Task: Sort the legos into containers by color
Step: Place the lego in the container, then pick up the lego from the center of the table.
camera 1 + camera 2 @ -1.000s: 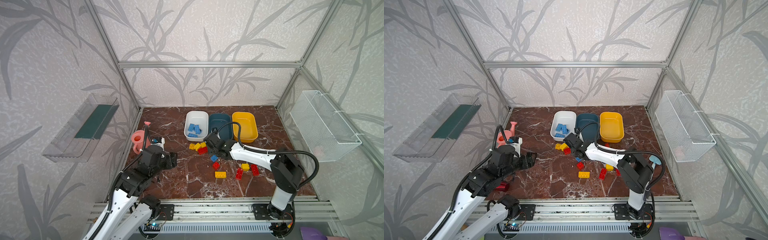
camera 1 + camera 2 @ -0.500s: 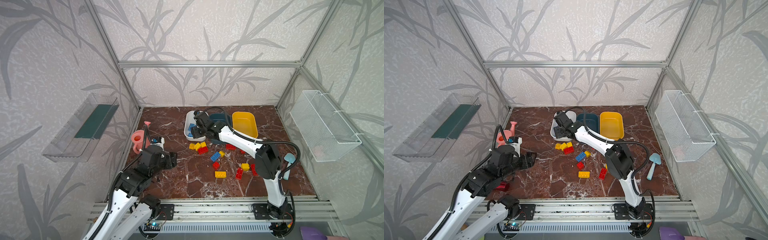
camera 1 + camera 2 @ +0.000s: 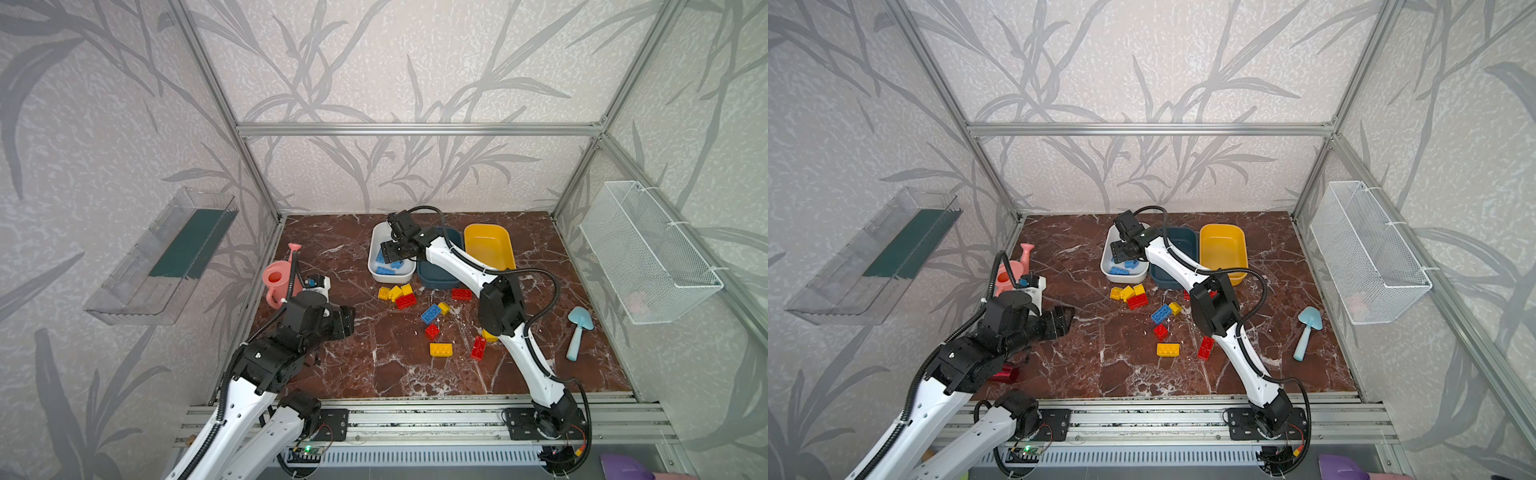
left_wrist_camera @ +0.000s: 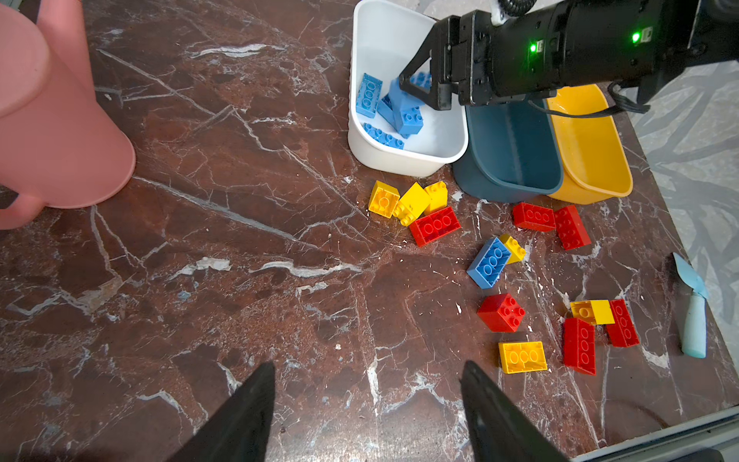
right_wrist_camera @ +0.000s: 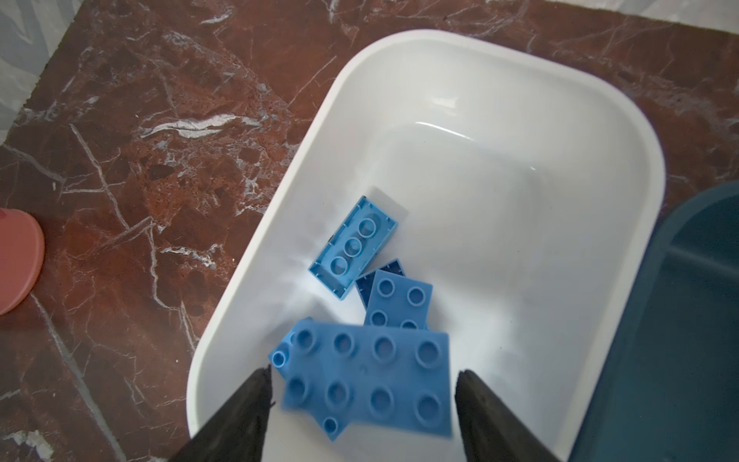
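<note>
Where the right arm reaches: across the marble table (image 4: 200,280) to the white tub (image 5: 440,44) at the far side
Right gripper (image 5: 362,372): above the white tub; jaws spread; a blue 2x4 brick (image 5: 372,384) shows between the fingers, studs up and blurred, with a slim gap on either side; nothing is pinched
White tub, contents: blue legos only; one blue oblong (image 5: 354,248) lies underside up; a small blue square (image 5: 400,304) sits just beside it, partly under the blurred brick
Teal tub (image 4: 516,160): touches the white tub on one side and the yellow tub (image 4: 588,148) on the other; all three stand in a row
Left gripper (image 4: 368,368): jaws spread, nothing between them; it hangs over bare table, well apart from the bricks; the pink watering can (image 3: 276,282) stands near
Loose legos, by the white tub: three yellow bricks (image 4: 412,202) and a red oblong (image 4: 435,226), touching
Loose legos, middle: a loose blue oblong (image 4: 490,262) touching a small yellow brick (image 4: 514,248); two red bricks (image 4: 534,216) just before the teal and yellow tubs
Loose legos, nearest the arms: a red square (image 4: 502,313); a yellow oblong (image 4: 522,357); a yellow block (image 4: 592,312) between two red 2x4s (image 4: 580,346)
Trowel (image 4: 694,320): light blue; flat on the table beside the last group
</note>
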`<state>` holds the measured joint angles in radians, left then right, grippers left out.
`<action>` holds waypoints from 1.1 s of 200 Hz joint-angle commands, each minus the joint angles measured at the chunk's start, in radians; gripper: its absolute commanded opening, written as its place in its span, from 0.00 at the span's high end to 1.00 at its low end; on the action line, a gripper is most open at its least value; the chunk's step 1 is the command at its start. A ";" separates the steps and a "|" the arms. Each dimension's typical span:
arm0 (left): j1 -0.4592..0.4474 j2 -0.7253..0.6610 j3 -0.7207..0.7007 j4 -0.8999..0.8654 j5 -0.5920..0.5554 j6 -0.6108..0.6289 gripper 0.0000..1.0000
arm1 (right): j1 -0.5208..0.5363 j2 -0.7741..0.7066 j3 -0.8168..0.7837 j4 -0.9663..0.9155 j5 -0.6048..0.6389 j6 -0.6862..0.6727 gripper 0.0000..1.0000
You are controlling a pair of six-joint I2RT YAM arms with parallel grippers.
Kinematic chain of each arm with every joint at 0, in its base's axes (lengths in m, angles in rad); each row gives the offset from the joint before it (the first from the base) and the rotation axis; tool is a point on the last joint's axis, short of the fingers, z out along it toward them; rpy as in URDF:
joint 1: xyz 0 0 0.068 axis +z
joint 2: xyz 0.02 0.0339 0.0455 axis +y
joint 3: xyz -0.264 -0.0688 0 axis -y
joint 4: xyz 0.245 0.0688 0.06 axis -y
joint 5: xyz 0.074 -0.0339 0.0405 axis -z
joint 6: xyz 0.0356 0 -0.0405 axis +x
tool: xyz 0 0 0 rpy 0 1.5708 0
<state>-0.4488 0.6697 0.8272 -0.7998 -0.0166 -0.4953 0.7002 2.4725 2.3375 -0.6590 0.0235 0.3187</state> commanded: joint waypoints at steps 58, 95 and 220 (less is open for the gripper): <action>-0.012 0.034 0.003 0.031 0.031 0.068 0.28 | -0.019 -0.163 -0.037 -0.090 -0.033 -0.018 0.11; -0.131 0.170 0.066 0.022 -0.003 0.077 0.29 | -0.047 -0.474 -0.453 0.088 -0.051 0.005 0.11; -0.326 0.688 0.304 0.155 0.021 0.123 0.31 | -0.223 -1.495 -1.715 0.620 -0.193 0.141 0.09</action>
<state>-0.7456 1.2934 1.0950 -0.6949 0.0013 -0.4072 0.4877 1.0809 0.7486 -0.1452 -0.1375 0.3958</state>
